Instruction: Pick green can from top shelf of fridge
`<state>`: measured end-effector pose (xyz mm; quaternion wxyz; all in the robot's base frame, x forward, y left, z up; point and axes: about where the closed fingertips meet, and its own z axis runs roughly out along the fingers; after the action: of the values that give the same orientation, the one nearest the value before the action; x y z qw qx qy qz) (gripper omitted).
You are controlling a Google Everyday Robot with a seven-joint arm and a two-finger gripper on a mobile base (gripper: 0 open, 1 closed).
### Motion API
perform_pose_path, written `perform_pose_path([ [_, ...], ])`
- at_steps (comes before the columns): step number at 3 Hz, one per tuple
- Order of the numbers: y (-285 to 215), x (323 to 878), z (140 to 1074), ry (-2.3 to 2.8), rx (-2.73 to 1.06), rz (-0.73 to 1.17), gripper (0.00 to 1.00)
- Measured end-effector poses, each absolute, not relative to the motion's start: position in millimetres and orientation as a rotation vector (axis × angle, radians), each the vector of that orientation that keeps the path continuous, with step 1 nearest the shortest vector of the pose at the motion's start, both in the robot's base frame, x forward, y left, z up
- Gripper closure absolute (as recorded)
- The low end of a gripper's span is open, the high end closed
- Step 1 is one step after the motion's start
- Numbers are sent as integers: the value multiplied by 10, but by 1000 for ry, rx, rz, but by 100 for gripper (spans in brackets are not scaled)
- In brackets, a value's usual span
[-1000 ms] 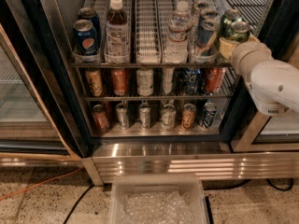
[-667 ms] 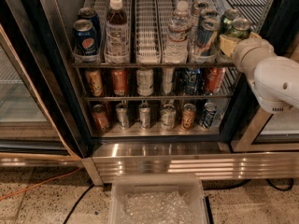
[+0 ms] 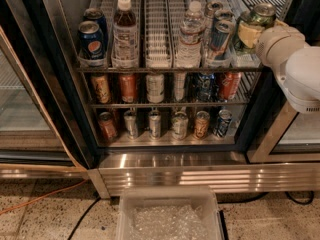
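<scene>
The green can (image 3: 262, 13) sits at the right end of the top shelf (image 3: 158, 30) of the fridge (image 3: 170, 170), tilted, with its silver top showing. My gripper (image 3: 252, 28) reaches in from the right on a white arm and is shut on the green can; a cream finger (image 3: 248, 35) covers the can's lower part. The can is held a little above the rack's front lip.
On the top shelf stand Pepsi cans (image 3: 91, 38), a brown drink bottle (image 3: 125, 31), a water bottle (image 3: 190, 36) and a blue-and-silver can (image 3: 219, 36). Two lower shelves hold several small cans. A clear plastic bin (image 3: 169, 215) sits on the floor in front. An orange cable (image 3: 40, 200) lies at left.
The gripper and the green can have shifted slightly up and to the right, away from the blue-and-silver can. Nothing else has moved.
</scene>
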<state>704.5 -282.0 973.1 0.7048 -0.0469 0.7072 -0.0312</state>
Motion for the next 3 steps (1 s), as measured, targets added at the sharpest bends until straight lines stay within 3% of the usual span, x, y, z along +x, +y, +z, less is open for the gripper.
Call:
perform_pose_path([
  [1, -2746, 6907, 9809, 1608, -167, -74, 100],
  [3, -2930, 6124, 9720, 1747, -304, -33, 100],
])
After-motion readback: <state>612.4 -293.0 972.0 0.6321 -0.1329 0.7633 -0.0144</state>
